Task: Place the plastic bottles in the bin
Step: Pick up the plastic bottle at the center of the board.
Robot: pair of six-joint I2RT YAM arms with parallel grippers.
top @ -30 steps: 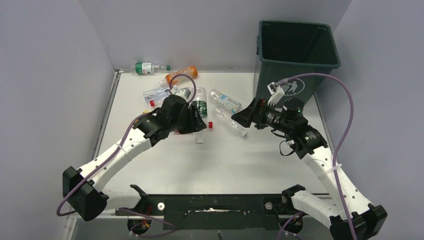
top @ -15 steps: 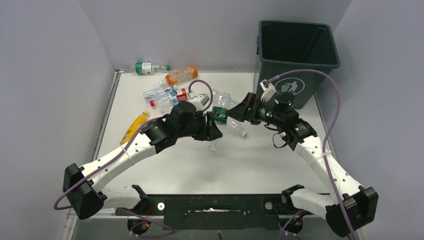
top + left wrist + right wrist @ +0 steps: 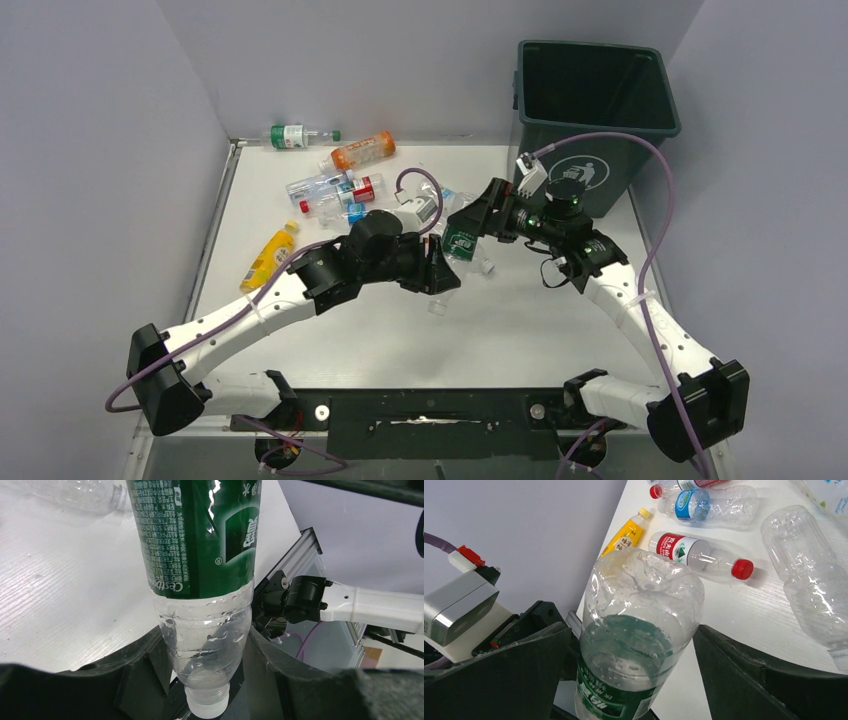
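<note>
A clear plastic bottle with a dark green label [image 3: 458, 243] [image 3: 200, 555] [image 3: 639, 625] hangs above mid-table. My left gripper [image 3: 440, 272] [image 3: 207, 652] is shut on its shoulder just above the white cap, cap end toward the wrist. My right gripper [image 3: 470, 222] [image 3: 634, 665] stands open around the bottle's base, with a gap on its right side. The dark green bin [image 3: 597, 110] stands at the far right corner, behind the right arm. More plastic bottles lie on the table's far left part.
Lying loose are a green-labelled bottle [image 3: 290, 136], an orange one [image 3: 362, 151], a yellow one [image 3: 268, 254] [image 3: 626, 535], a red-labelled one [image 3: 689, 552], a blue-labelled one [image 3: 709, 502] and a clear one [image 3: 809, 565]. Grey walls enclose the table.
My left arm has carried the green-labelled bottle rightward and up from the pile. The right gripper has swung left to meet its base. The yellow bottle is now uncovered.
</note>
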